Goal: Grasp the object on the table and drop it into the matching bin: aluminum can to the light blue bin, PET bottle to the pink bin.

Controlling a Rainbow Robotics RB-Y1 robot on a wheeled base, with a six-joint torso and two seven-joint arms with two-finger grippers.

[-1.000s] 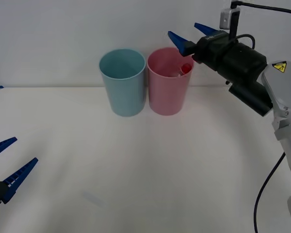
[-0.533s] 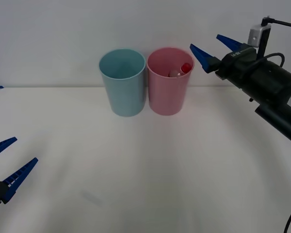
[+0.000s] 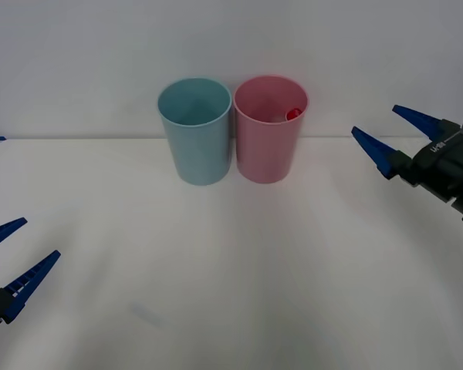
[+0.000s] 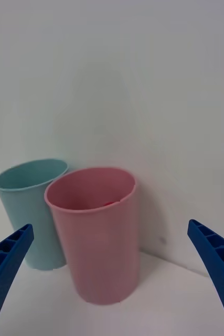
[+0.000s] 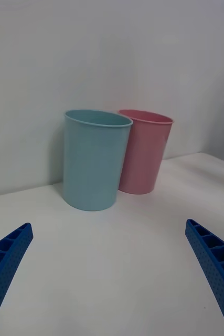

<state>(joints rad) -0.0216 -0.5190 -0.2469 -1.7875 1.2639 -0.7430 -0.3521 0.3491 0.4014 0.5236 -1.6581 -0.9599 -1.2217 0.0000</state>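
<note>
The PET bottle (image 3: 293,113) lies inside the pink bin (image 3: 268,146); only its red cap shows over the rim, and a sliver of red (image 4: 107,203) peeks above the rim in the right wrist view. The light blue bin (image 3: 196,139) stands touching the pink bin's left side at the back of the white table (image 3: 231,262). My right gripper (image 3: 393,137) hangs open at the right, well clear of the pink bin (image 4: 96,241), nothing between its fingers. My left gripper (image 3: 11,254) rests open at the near left edge, with both bins (image 5: 96,157) (image 5: 143,152) ahead of it.
A plain white wall rises right behind the bins. The table's back edge runs just behind them.
My right gripper has drawn back from above the pink bin to the right and lower, staying open. The bottle has settled deeper in the pink bin. The left arm has not moved.
</note>
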